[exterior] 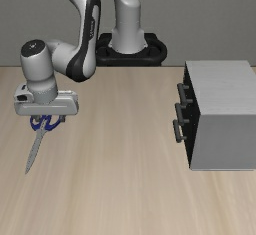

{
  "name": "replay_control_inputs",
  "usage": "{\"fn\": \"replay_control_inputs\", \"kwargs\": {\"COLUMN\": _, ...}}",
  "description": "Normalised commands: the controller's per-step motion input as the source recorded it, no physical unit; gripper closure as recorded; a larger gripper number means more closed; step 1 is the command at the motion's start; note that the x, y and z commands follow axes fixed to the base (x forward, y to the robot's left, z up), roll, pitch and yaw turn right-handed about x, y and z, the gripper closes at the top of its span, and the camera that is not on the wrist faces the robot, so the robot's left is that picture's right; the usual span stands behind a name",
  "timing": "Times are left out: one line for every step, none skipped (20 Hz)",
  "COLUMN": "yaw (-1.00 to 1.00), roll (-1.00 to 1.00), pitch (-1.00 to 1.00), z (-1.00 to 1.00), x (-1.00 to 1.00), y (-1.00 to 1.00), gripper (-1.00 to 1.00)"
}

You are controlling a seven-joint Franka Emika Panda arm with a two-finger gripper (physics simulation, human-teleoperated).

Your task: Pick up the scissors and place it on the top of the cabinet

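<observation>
A pair of scissors (38, 139) with blue-purple handles and grey blades hangs below my gripper (43, 117), at the exterior view's left. The handles sit up between the fingers and the blades point down and to the left, their tip near the table surface. My gripper is shut on the scissors' handles. The grey cabinet (224, 114) stands at the exterior view's right, far from the gripper, with its flat top bare.
The cabinet's left face carries dark drawer handles (181, 107) that stick out toward the middle of the wooden table (120, 179). The robot's black base (130, 51) sits at the back.
</observation>
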Motion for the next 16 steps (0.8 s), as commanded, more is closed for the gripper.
{"fn": "replay_control_inputs", "kwargs": {"yaw": 0.00, "roll": 0.00, "pitch": 0.00, "z": 1.00, "x": 0.00, "y": 0.00, "gripper": 1.00}}
{"fn": "replay_control_inputs", "kwargs": {"yaw": 0.00, "roll": 0.00, "pitch": 0.00, "z": 1.00, "x": 0.00, "y": 0.00, "gripper": 1.00}}
{"fn": "replay_control_inputs", "kwargs": {"yaw": 0.00, "roll": 0.00, "pitch": 0.00, "z": 1.00, "x": 0.00, "y": 0.00, "gripper": 1.00}}
{"fn": "replay_control_inputs", "kwargs": {"yaw": 0.00, "roll": 0.00, "pitch": 0.00, "z": 1.00, "x": 0.00, "y": 0.00, "gripper": 1.00}}
{"fn": "replay_control_inputs", "kwargs": {"yaw": 0.00, "roll": 0.00, "pitch": 0.00, "z": 1.00, "x": 0.00, "y": 0.00, "gripper": 1.00}}
{"fn": "replay_control_inputs", "kwargs": {"yaw": 0.00, "roll": 0.00, "pitch": 0.00, "z": 1.00, "x": 0.00, "y": 0.00, "gripper": 1.00}}
{"fn": "replay_control_inputs", "kwargs": {"yaw": 0.00, "roll": 0.00, "pitch": 0.00, "z": 1.00, "x": 0.00, "y": 0.00, "gripper": 1.00}}
{"fn": "replay_control_inputs", "kwargs": {"yaw": 0.00, "roll": 0.00, "pitch": 0.00, "z": 1.00, "x": 0.00, "y": 0.00, "gripper": 1.00}}
{"fn": "replay_control_inputs", "kwargs": {"yaw": 0.00, "roll": 0.00, "pitch": 0.00, "z": 1.00, "x": 0.00, "y": 0.00, "gripper": 1.00}}
{"fn": "replay_control_inputs", "kwargs": {"yaw": 0.00, "roll": 0.00, "pitch": 0.00, "z": 1.00, "x": 0.00, "y": 0.00, "gripper": 1.00}}
{"fn": "replay_control_inputs", "kwargs": {"yaw": 0.00, "roll": 0.00, "pitch": 0.00, "z": 1.00, "x": 0.00, "y": 0.00, "gripper": 1.00}}
{"fn": "replay_control_inputs", "kwargs": {"yaw": 0.00, "roll": 0.00, "pitch": 0.00, "z": 1.00, "x": 0.00, "y": 0.00, "gripper": 1.00}}
{"fn": "replay_control_inputs", "kwargs": {"yaw": 0.00, "roll": 0.00, "pitch": 0.00, "z": 1.00, "x": 0.00, "y": 0.00, "gripper": 1.00}}
{"fn": "replay_control_inputs", "kwargs": {"yaw": 0.00, "roll": 0.00, "pitch": 0.00, "z": 1.00, "x": 0.00, "y": 0.00, "gripper": 1.00}}
{"fn": "replay_control_inputs", "kwargs": {"yaw": 0.00, "roll": 0.00, "pitch": 0.00, "z": 1.00, "x": 0.00, "y": 0.00, "gripper": 1.00}}
{"fn": "replay_control_inputs", "kwargs": {"yaw": 0.00, "roll": 0.00, "pitch": 0.00, "z": 1.00, "x": 0.00, "y": 0.00, "gripper": 1.00}}
